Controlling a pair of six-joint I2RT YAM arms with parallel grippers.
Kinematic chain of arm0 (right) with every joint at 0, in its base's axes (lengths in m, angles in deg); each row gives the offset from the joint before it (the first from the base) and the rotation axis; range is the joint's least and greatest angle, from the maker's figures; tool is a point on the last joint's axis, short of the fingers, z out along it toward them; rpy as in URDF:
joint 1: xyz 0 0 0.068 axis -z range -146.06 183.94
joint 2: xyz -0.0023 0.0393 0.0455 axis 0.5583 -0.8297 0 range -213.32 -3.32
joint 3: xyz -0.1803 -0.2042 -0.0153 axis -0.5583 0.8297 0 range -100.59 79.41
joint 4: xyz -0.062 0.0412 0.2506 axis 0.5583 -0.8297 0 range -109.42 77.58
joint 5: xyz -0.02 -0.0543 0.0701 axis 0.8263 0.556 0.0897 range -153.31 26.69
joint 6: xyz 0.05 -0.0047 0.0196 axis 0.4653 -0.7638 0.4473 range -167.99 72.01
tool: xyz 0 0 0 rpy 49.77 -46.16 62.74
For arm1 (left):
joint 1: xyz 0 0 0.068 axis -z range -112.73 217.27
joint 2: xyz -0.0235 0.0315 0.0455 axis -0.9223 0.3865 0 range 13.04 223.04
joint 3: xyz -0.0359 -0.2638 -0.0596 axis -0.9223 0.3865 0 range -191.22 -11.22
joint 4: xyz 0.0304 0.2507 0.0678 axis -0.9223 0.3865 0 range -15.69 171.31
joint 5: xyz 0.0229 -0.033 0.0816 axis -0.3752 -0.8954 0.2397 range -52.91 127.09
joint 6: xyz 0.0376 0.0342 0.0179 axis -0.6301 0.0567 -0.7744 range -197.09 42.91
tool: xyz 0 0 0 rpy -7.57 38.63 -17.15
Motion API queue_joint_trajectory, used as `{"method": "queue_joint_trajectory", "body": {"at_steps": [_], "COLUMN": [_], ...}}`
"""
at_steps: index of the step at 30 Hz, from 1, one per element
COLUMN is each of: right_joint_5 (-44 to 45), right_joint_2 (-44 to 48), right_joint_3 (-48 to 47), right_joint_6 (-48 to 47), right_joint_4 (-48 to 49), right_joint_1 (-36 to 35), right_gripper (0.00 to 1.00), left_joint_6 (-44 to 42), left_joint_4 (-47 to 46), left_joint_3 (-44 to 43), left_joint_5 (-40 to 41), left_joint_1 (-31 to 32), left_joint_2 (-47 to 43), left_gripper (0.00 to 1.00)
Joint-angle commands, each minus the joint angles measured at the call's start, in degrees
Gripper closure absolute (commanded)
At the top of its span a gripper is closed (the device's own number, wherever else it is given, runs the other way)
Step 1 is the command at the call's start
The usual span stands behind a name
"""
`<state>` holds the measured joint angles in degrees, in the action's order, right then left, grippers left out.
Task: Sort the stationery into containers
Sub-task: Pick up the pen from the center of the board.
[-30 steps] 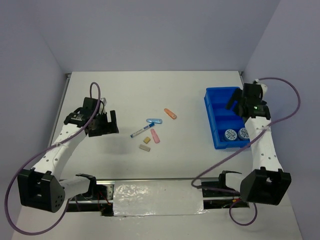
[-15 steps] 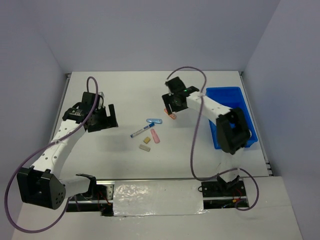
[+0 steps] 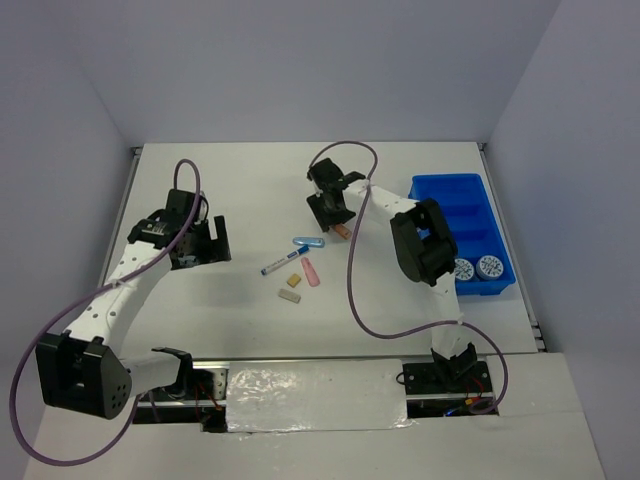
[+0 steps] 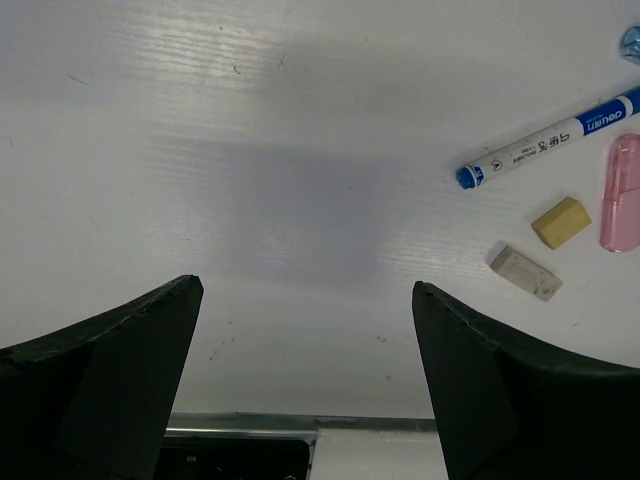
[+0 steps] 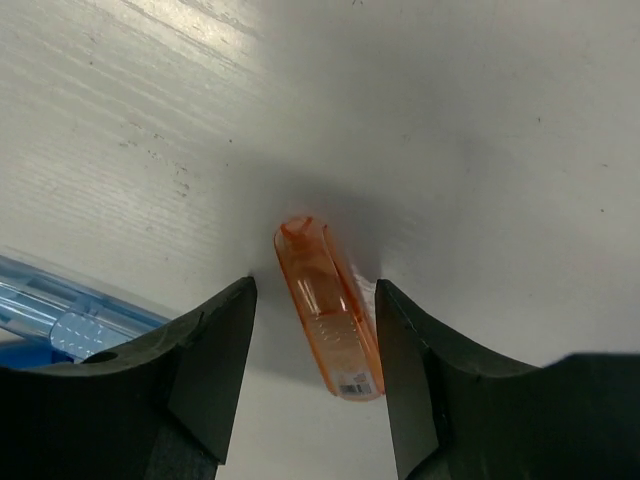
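Orange plastic fills the middle of the right wrist view: the orange stick [image 5: 330,310] lies flat on the white desk [image 3: 240,180] between the two fingers of the right pincer [image 5: 315,292], whose jaws stand apart on either side of it with a sliver of desk showing on each flank. From above we see the right pincer [image 3: 330,210] covering most of that stick [image 3: 344,232], so only its end peeks out. The light-blue clip [image 5: 60,312] is half hidden behind one finger. The left pincer [image 4: 305,290] hangs wide open over bare desk, holding nothing. Beside it lie the marker pen [image 4: 550,145], one tan eraser [image 4: 560,222], a greyer eraser [image 4: 525,273] and the pink stick [image 4: 620,190], which the frame edge cuts off. At the desk's right side sits the blue tray [image 3: 450,190], two patterned discs [image 3: 461,268] [image 3: 487,266] in its nearest compartments; the right arm hides part of its left wall.
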<state>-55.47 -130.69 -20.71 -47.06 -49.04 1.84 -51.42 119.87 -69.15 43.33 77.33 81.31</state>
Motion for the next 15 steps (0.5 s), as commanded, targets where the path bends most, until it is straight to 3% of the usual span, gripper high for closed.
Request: {"method": "queue_joint_trajectory", "body": {"at_steps": [1, 6, 9, 13, 15], "right_joint_5": [-1.94, -5.72, -4.24, -4.05, -6.94], "right_joint_2": [-1.47, -1.92, 0.63, 4.92, 9.65], "right_joint_3": [-2.10, -1.58, 1.85, 5.45, 8.78], "right_joint_6": [-1.90, 1.70, 2.85, 4.16, 5.92], "right_joint_4": [-0.03, -3.18, -2.84, -2.41, 0.30], "right_joint_1": [0.81, 3.97, 4.24, 4.59, 5.81], "right_gripper": [0.42, 0.56, 0.61, 0.76, 0.77], "left_joint_6": [-0.62, -1.41, -1.85, -2.12, -2.29], "left_joint_4": [-0.03, 0.23, -0.03, -0.91, -1.44], "left_joint_3": [0.63, -0.69, -1.39, -1.31, -1.13], "left_joint_5": [0.88, 1.31, 1.58, 0.71, 0.27], "left_joint_1": [0.13, 0.13, 0.13, 0.13, 0.13], "left_joint_2": [-0.33, 0.72, 0.99, 1.95, 2.13], "left_gripper": [0.01, 0.01, 0.01, 0.01, 0.01]}}
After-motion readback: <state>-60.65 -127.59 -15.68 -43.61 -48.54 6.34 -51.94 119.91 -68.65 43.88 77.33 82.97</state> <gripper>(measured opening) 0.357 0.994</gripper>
